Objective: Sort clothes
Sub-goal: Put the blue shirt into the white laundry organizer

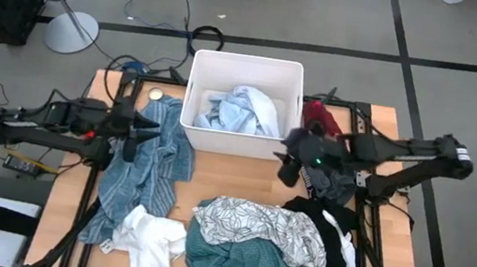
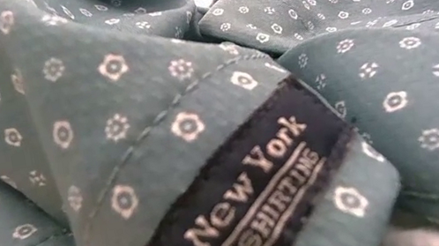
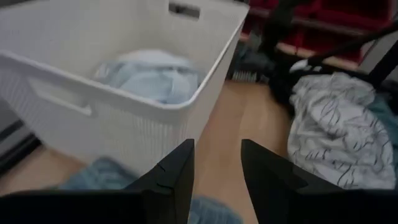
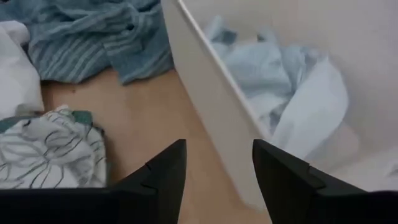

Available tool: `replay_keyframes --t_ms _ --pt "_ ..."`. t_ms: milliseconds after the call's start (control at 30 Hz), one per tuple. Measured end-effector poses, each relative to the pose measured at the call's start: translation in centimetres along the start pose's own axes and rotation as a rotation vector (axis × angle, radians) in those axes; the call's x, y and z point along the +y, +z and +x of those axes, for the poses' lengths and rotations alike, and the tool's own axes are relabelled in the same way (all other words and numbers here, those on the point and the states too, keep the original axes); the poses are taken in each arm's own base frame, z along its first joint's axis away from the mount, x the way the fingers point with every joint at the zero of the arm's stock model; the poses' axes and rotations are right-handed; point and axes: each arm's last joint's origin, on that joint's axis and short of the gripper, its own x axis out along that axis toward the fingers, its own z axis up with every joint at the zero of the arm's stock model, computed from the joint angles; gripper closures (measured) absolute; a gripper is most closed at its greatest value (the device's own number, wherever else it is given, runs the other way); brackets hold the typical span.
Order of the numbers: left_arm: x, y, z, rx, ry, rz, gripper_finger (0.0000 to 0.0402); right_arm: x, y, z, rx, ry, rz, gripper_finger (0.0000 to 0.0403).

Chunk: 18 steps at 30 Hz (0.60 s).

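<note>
A light blue garment (image 1: 242, 111) lies inside the white bin (image 1: 202, 62) at the table's far middle. A denim-blue garment (image 1: 147, 160) lies at the left, a plain white one (image 1: 149, 243) at the near left. A leaf-print garment (image 1: 270, 228) rests on a teal one (image 1: 233, 263) near the front; the teal one fills the low view (image 2: 111, 114). A black garment (image 1: 331, 221) and a red one (image 1: 319, 115) lie at the right. My left gripper (image 3: 217, 171) is open above the denim-blue garment, left of the bin. My right gripper (image 4: 219, 165) is open at the bin's near right corner.
The bin's walls (image 4: 211, 106) stand between the two grippers. Bare wood (image 1: 232, 175) shows between the bin and the front pile. A lamp stand (image 1: 69, 30) and cables lie on the floor beyond the table.
</note>
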Motion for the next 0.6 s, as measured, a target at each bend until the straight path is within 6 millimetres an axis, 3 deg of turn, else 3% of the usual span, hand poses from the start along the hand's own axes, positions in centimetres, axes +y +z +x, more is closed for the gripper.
replay_keyframes --t_ms 200,467,600 --pt "0.0 0.7 0.3 0.104 0.121 -0.073 0.0264 1.6 -5.0 -1.3 -0.040 0.045 0.120 0.0233" --pt "-0.1 -0.2 2.3 0.326 0.291 -0.201 0.0264 4.8 -11.6 0.3 -0.145 0.048 0.182 0.0236" --pt "0.2 -0.3 3.3 0.418 0.393 -0.264 0.0264 4.9 -12.3 0.2 -0.171 0.049 0.215 0.0236"
